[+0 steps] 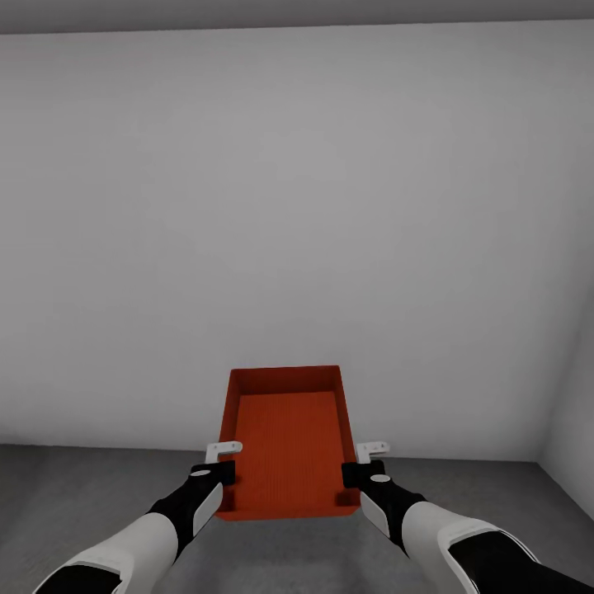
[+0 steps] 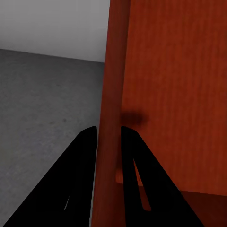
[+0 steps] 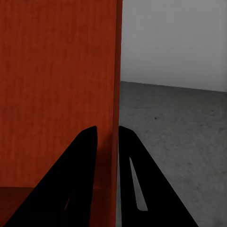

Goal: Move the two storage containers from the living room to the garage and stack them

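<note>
Left claw (image 1: 221,464) pinches the left side wall of the storage container (image 1: 289,450); in the left wrist view the two black fingers (image 2: 80,179) straddle the orange-red wall, one inside, one outside, both touching it. Right claw (image 1: 361,462) does the same on the right side wall; right wrist view shows its fingers (image 3: 78,182) closed around that wall edge. Both grips sit at the near end of the box, close to the near corners.

Key relation: the container hangs between the two claws, off the ground, long axis running near-to-far straight away from the robot, open top up, roughly level. It is empty inside. The dark grey floor (image 1: 82,495) lies directly below it, so the coming move is judged to be straight down, both arms together, keeping the box level. Neither arm is nearer; the hold is symmetric.

Around: plain white wall (image 1: 297,206) stands just past the far end of the box, with a second wall meeting it at the far right corner (image 1: 569,429). This looks like the garage. No second container is visible here, so this one probably goes on the floor as the base, or the other still needs finding. Nothing on the visible floor blocks the descent; only the far wall limits pushing forward.
</note>
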Tool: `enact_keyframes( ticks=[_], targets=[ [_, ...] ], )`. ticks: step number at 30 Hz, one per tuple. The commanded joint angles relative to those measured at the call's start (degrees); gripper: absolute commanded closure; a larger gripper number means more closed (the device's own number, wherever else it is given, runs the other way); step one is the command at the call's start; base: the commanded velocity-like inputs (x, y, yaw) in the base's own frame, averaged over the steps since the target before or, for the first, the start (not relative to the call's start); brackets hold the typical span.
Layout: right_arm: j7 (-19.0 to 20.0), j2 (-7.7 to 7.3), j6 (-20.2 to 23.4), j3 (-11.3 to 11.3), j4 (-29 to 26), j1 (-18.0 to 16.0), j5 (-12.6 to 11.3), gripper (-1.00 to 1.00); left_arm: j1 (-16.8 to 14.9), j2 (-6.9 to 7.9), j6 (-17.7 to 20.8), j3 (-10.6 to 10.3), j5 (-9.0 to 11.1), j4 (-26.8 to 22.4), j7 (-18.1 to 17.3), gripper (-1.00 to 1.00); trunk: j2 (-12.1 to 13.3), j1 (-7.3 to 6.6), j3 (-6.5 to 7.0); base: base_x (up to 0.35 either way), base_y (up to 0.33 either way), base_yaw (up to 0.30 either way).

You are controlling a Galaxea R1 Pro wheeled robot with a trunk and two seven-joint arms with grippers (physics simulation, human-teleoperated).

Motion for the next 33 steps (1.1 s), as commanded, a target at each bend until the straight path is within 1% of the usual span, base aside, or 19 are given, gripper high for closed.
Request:
enact_keyframes(
  ticks=[1, 33],
  targets=[
    [-0.3, -0.12, -0.4, -0.6, 0.0, -0.1, -0.7, 1.00, 0.0, 1.32, 0.4, 1.2, -0.3, -0.1, 0.9, 1.00, -0.5, 0.23, -0.27, 0.000, 0.000, 0.000],
    [-0.3, -0.12, -0.4, -0.6, 0.0, -0.1, -0.7, 1.00, 0.0, 1.39, 0.4, 1.2, -0.3, -0.1, 0.9, 1.00, -13.3, 7.26, -6.01, 0.000, 0.000, 0.000]
  ],
)
